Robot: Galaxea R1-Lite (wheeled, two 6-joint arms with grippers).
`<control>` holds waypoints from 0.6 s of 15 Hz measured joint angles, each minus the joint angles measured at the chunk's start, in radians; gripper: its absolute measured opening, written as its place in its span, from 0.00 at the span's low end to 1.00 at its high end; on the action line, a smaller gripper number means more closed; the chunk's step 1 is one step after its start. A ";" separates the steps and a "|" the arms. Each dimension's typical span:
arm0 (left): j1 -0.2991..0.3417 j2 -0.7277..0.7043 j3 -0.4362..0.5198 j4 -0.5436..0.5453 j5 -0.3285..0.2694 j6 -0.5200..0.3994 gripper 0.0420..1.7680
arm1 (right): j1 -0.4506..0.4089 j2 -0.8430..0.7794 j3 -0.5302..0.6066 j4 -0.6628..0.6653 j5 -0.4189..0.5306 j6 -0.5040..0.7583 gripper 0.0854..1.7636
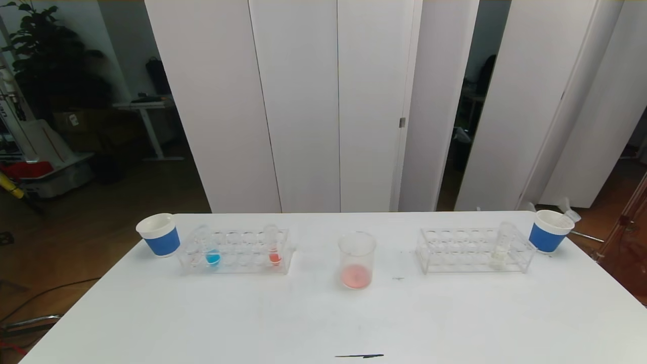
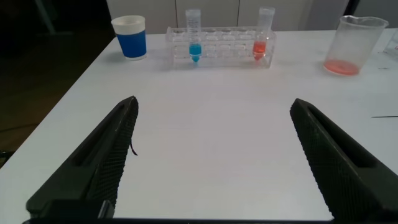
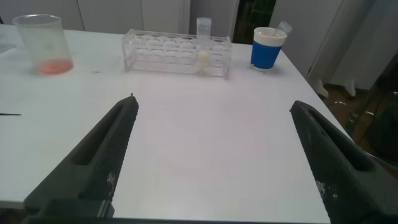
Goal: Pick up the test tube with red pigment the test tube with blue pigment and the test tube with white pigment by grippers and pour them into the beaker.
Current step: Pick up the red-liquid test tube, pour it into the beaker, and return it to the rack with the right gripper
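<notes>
The beaker (image 1: 357, 260) stands mid-table with pinkish-red pigment at its bottom; it also shows in the left wrist view (image 2: 355, 45) and the right wrist view (image 3: 45, 43). In the left clear rack (image 1: 235, 251) stand the blue-pigment test tube (image 1: 212, 248) (image 2: 194, 36) and the red-pigment test tube (image 1: 273, 246) (image 2: 262, 35). The white-pigment test tube (image 1: 501, 245) (image 3: 204, 45) stands in the right rack (image 1: 474, 249). My left gripper (image 2: 213, 107) is open over bare table, short of the left rack. My right gripper (image 3: 212, 106) is open, short of the right rack. Neither arm shows in the head view.
A white cup with a blue band (image 1: 158, 234) stands left of the left rack. Another (image 1: 550, 231) stands at the table's right edge, holding a clear tube. A dark mark (image 1: 359, 356) lies near the table's front edge. White panels stand behind the table.
</notes>
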 joint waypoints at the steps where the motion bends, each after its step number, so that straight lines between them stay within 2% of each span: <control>1: 0.000 0.000 0.000 0.000 0.001 0.000 0.99 | 0.000 0.000 0.002 0.002 0.000 0.000 0.99; 9: 0.000 0.000 0.000 0.000 0.000 0.000 0.99 | 0.000 0.000 0.004 -0.001 -0.004 0.003 0.99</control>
